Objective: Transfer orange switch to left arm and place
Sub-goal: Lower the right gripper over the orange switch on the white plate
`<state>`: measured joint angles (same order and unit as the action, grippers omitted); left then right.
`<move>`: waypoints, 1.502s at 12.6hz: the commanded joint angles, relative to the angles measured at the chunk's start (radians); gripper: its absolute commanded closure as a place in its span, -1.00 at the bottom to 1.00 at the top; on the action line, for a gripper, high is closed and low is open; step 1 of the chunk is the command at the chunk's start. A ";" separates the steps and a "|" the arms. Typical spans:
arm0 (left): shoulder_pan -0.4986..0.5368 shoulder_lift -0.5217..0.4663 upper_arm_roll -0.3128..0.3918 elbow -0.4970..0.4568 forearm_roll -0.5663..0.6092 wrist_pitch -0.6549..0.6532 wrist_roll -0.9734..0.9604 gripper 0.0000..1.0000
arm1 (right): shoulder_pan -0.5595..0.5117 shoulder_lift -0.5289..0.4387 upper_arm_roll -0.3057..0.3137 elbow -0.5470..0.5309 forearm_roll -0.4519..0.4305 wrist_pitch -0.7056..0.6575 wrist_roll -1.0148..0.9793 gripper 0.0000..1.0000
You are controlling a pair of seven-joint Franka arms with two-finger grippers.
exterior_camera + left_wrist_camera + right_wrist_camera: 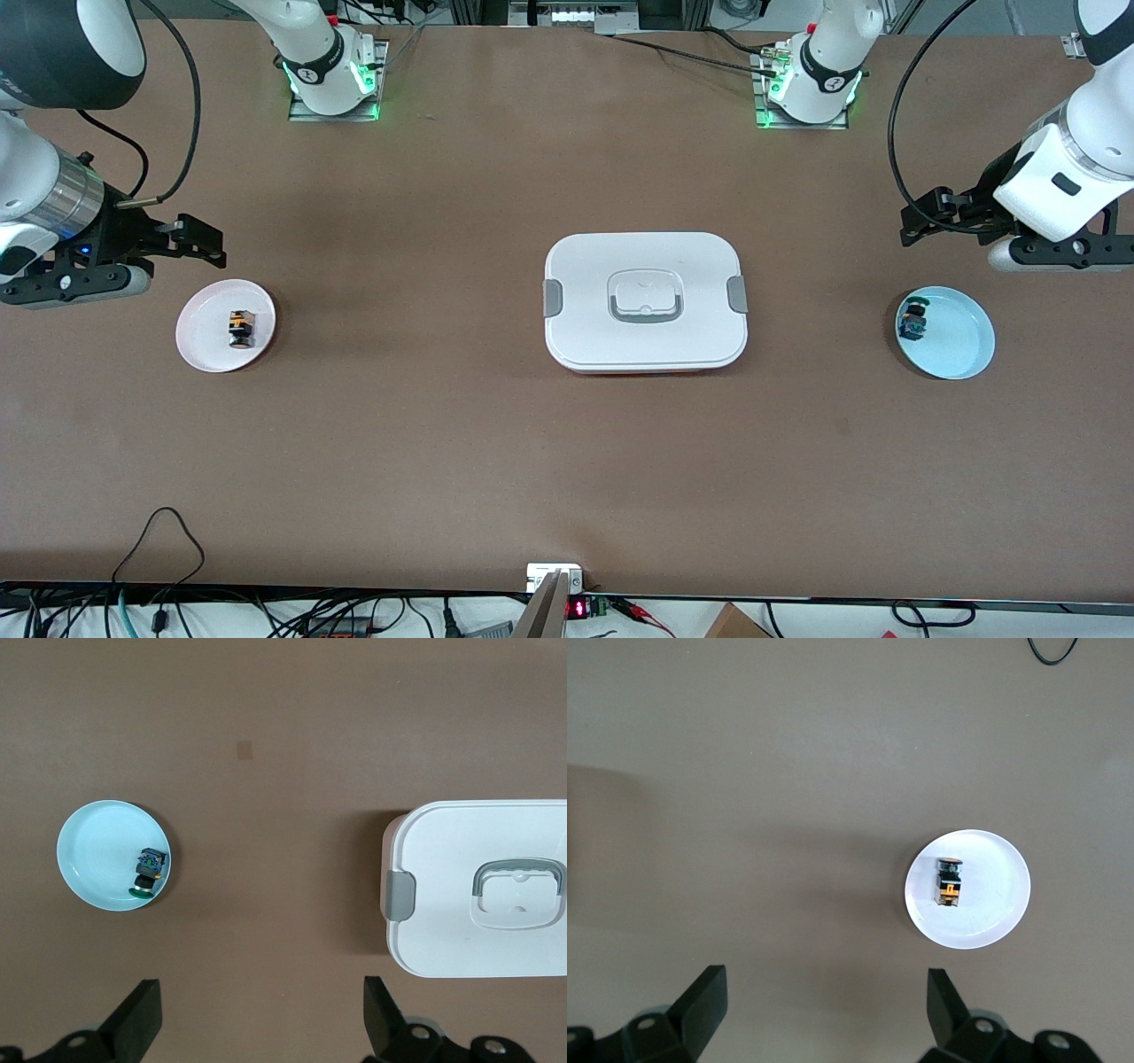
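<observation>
The orange switch (pixel 239 326) lies on its side on a small pink plate (pixel 205 341) at the right arm's end of the table; it also shows in the right wrist view (pixel 949 884). My right gripper (pixel 197 242) is open and empty, up over bare table beside that plate (pixel 992 921); its own view shows it too (pixel 824 1005). The white box (pixel 645 301) sits shut at mid-table, and also shows in the left wrist view (pixel 483 895). My left gripper (pixel 917 221) is open and empty over bare table beside a light-blue plate (pixel 957 341); its own view shows it too (pixel 261 1019).
A tiny blue-and-dark component (pixel 912 321) lies on the light-blue plate (pixel 93 855), also visible in the left wrist view (pixel 148 872). Both arm bases stand at the table's edge farthest from the front camera. Cables run along the edge nearest the front camera.
</observation>
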<state>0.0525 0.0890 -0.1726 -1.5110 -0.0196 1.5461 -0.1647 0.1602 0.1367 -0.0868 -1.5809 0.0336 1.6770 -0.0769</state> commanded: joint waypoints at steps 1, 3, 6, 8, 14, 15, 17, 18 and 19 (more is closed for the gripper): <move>0.013 -0.008 0.004 0.011 0.007 -0.017 0.020 -1.00 | -0.001 -0.006 0.002 0.009 0.009 -0.011 -0.004 -1.00; 0.013 -0.008 0.002 0.011 0.007 -0.017 0.020 -1.00 | 0.002 -0.003 0.002 0.009 0.006 -0.003 -0.009 -1.00; 0.013 -0.008 0.005 0.009 0.007 -0.017 0.022 -1.00 | -0.001 -0.005 0.002 -0.007 -0.003 -0.013 -0.100 -1.00; 0.013 -0.008 0.005 0.011 0.007 -0.017 0.022 -1.00 | -0.031 -0.006 0.002 -0.042 -0.003 -0.017 -0.374 -1.00; 0.015 -0.008 0.005 0.009 0.007 -0.018 0.022 -1.00 | -0.134 0.023 0.002 -0.266 -0.058 0.201 -1.229 -1.00; 0.013 -0.008 0.004 0.009 0.007 -0.018 0.020 -1.00 | -0.149 0.041 0.002 -0.302 -0.058 0.267 -1.347 -1.00; 0.013 -0.008 0.002 0.009 0.009 -0.018 0.020 -1.00 | -0.180 0.066 0.002 -0.373 -0.055 0.402 -1.536 -1.00; 0.013 -0.008 0.002 0.009 0.009 -0.018 0.022 -1.00 | -0.189 0.073 0.004 -0.419 -0.051 0.467 -1.599 -1.00; 0.013 -0.008 0.002 0.009 0.007 -0.018 0.020 -1.00 | -0.192 0.086 0.004 -0.444 -0.052 0.506 -1.623 -1.00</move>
<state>0.0637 0.0885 -0.1683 -1.5110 -0.0196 1.5456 -0.1646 -0.0133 0.2316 -0.0954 -1.9576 -0.0094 2.1079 -1.6145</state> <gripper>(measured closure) 0.000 0.000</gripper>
